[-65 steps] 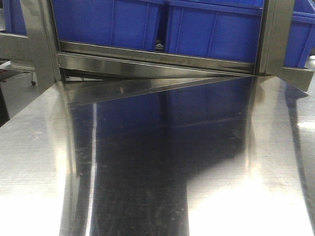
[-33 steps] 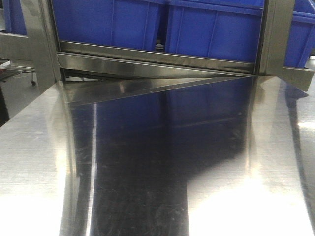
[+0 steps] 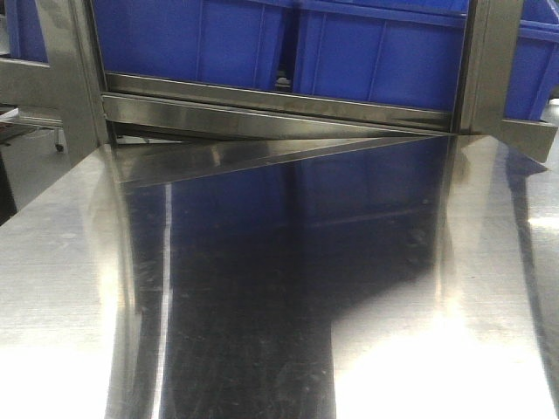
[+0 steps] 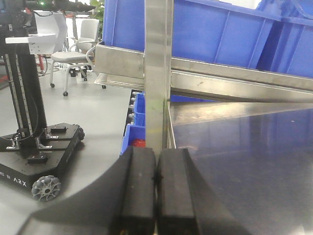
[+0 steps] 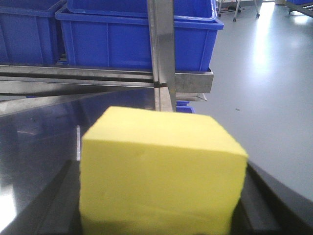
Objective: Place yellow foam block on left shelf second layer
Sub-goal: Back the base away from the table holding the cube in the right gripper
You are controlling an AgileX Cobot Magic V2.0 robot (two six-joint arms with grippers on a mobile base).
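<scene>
Matte, boxy yellow foam block [image 5: 161,171] before glossy blue bins [image 5: 122,44].

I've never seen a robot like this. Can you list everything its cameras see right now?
Shiny steel table top: one, silver, foreground of the front view.
Stainless steel shelf rack: one, silver, behind the table top.
Large blue plastic storage bins: several, blue, side by side on the rack.
Bright yellow foam block: one, yellow, filling the right wrist view.
Black wheeled machine base with upright mast: one, black, on the floor left of the rack.
White office chairs: at least two, white, far background left.
Left gripper: one, black, shut on nothing.
Right gripper: one, dark, closed on the block.
</scene>
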